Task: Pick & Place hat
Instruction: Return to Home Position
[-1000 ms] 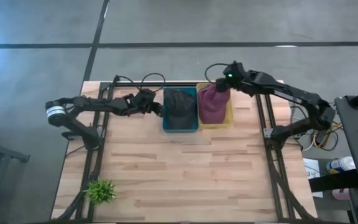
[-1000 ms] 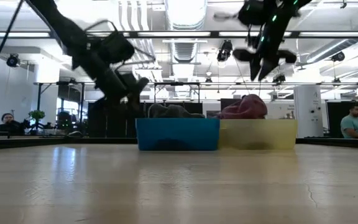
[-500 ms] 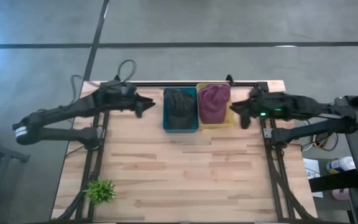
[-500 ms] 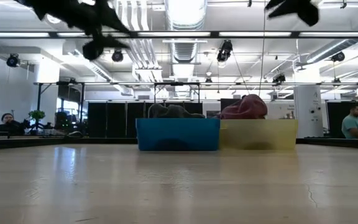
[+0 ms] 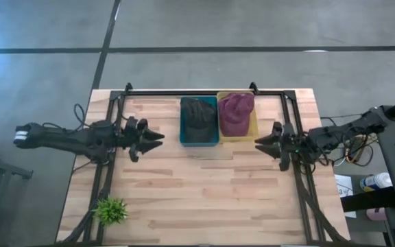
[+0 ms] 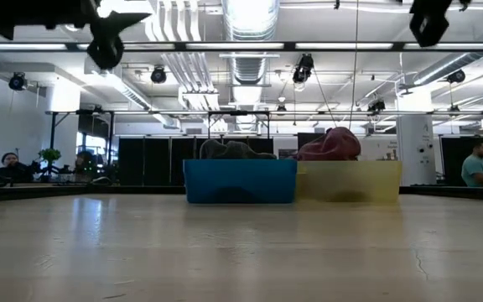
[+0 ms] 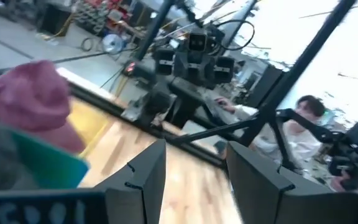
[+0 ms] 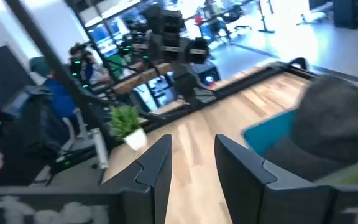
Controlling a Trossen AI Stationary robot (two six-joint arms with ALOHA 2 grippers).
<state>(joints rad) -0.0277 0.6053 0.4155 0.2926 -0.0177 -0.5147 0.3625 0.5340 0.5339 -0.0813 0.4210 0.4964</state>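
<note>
A dark grey hat (image 5: 197, 118) sits in the blue bin (image 5: 199, 140) and a maroon hat (image 5: 235, 114) sits in the yellow bin (image 5: 250, 132); both bins stand side by side near the table's far edge. In the low view the grey hat (image 6: 229, 151) and maroon hat (image 6: 332, 144) bulge above the bin rims. My left gripper (image 5: 155, 137) hovers left of the blue bin, open and holding nothing. My right gripper (image 5: 260, 142) hovers right of the yellow bin, open and holding nothing. The left wrist view shows the maroon hat (image 7: 27, 102); the right wrist view shows the grey hat (image 8: 340, 121).
A small green plant (image 5: 111, 210) stands at the table's near left corner. Black frame rails (image 5: 204, 92) run along the far edge and both sides. Bare wood (image 5: 204, 185) stretches between the bins and the near edge. People sit in the room beyond the table.
Both arms have drawn back from the bins. The left gripper moved from the blue bin's left rim out toward the table's left and nearer. The right gripper left the maroon hat and came nearer. Both hats stayed in their bins.
</note>
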